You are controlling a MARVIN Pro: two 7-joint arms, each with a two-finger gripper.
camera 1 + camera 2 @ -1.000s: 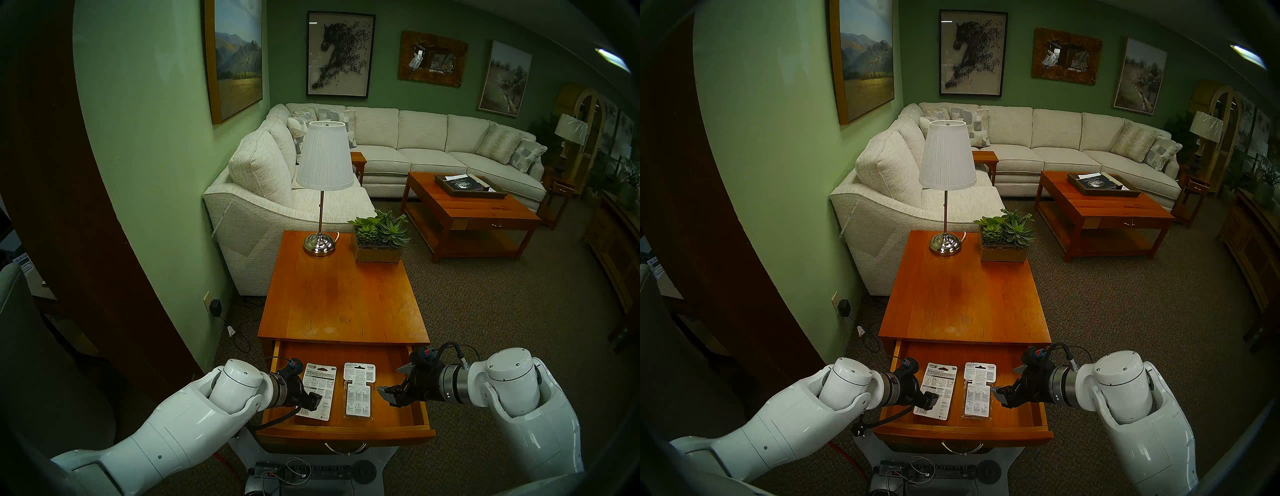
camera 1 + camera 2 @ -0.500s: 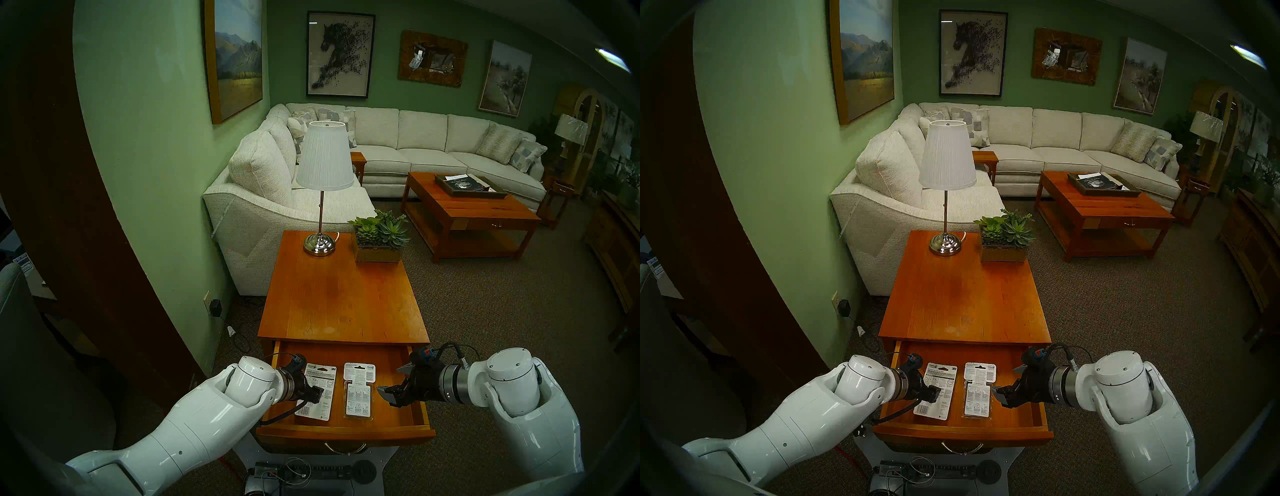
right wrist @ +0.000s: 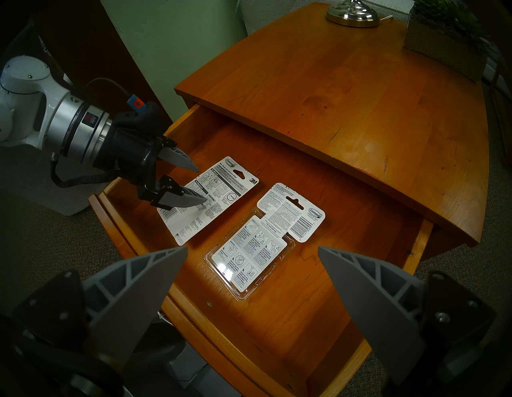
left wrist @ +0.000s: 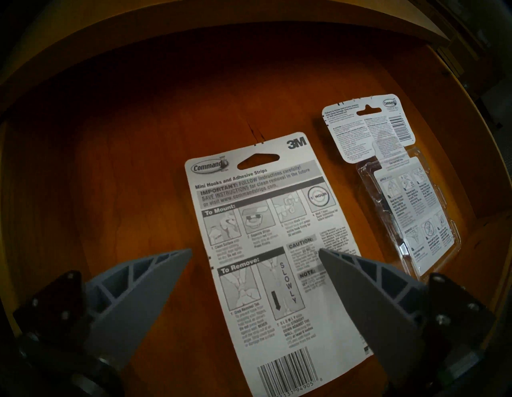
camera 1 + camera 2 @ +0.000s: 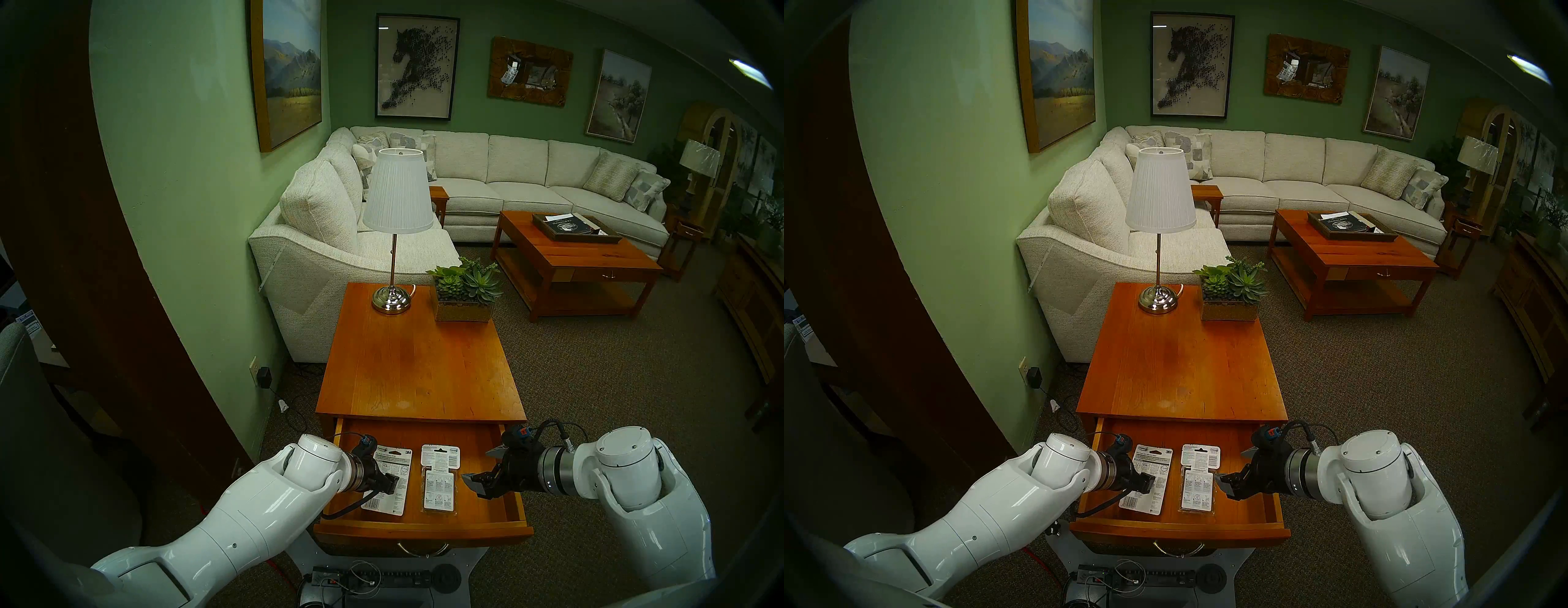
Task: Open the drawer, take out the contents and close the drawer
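Observation:
The drawer point(image 5: 424, 528) point(image 5: 1178, 528) point(image 4: 138, 166) point(image 3: 304, 318) of the orange-brown side table stands pulled out, its silver handle point(image 5: 424, 552) facing me. Its contents lie flat inside. A white 3M card point(image 5: 396, 460) point(image 5: 1153, 460) point(image 4: 263, 221) point(image 3: 221, 194) is on the left and a clear blister pack point(image 5: 439, 488) point(image 5: 1197, 488) point(image 4: 410, 208) point(image 3: 249, 255) on the right. My left gripper point(image 5: 392, 484) point(image 5: 1148, 484) point(image 4: 255, 249) point(image 3: 202, 185) hangs open just over the card's lower half. My right gripper point(image 5: 474, 465) point(image 5: 1228, 465) point(image 3: 252, 248) is open above the drawer, right of the blister pack, holding nothing.
On the far end of the tabletop point(image 5: 420, 373) stand a lamp point(image 5: 396, 229) and a succulent planter point(image 5: 464, 293). A white sofa point(image 5: 322, 254) and the green wall lie to the left, a coffee table point(image 5: 572, 259) farther right. My base with a power strip point(image 5: 369, 577) sits under the drawer front.
My left arm has reached right and forward, bringing its open gripper farther over the 3M card. The right arm, the drawer and both packs have not moved.

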